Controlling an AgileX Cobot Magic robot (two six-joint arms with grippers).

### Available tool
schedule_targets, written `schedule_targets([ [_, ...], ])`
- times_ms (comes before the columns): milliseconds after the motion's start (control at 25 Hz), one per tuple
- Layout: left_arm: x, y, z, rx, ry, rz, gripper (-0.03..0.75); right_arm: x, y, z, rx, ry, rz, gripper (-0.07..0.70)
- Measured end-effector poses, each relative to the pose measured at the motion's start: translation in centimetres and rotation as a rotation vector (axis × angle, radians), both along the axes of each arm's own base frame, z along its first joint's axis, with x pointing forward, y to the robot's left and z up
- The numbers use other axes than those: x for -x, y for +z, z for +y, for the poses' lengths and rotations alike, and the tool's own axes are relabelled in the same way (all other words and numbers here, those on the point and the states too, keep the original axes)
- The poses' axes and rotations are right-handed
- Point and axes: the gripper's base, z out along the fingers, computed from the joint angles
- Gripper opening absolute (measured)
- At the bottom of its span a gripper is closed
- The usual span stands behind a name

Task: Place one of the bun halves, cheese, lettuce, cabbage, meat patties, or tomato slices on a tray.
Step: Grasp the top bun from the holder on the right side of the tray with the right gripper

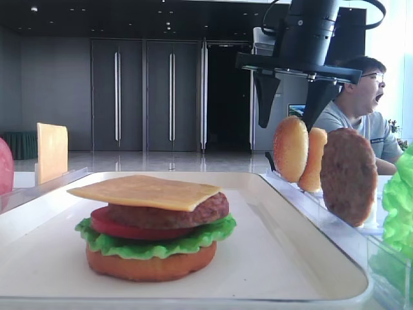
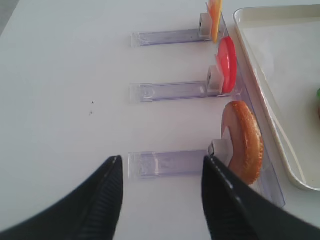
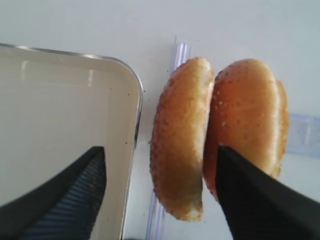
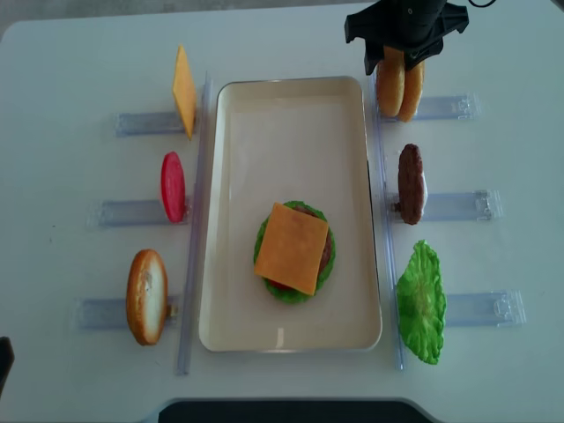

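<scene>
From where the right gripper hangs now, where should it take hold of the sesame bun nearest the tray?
Grip the paler sesame bun across its thickness, coming straight down from above. It stands on edge in the clear rack, so its thin rim faces up. The open right gripper hangs above the pair. One finger should enter the seam against the orange bun, which touches it, the other on the tray side.

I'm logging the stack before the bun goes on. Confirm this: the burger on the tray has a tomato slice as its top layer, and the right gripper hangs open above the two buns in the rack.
One thing is wrong: the top layer of the burger is the cheese, not a tomato slice, which sits lower, above the lettuce. The low exterior high view shows it. The rest holds: the right gripper hangs open above the two buns.
</scene>
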Motion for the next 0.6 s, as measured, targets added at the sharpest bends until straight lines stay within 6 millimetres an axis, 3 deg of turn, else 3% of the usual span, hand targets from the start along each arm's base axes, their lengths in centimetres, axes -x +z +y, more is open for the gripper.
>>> schedule_targets([
  [320,0.0,0.0,0.0,0.000,0.000,0.000,0.391,-0.3,-0.9,0.1,0.004,0.005,0.015,0.451],
  [600,0.0,0.0,0.0,0.000,0.000,0.000,0.391,-0.5,-1.2,0.1,0.007,0.009,0.018,0.407],
])
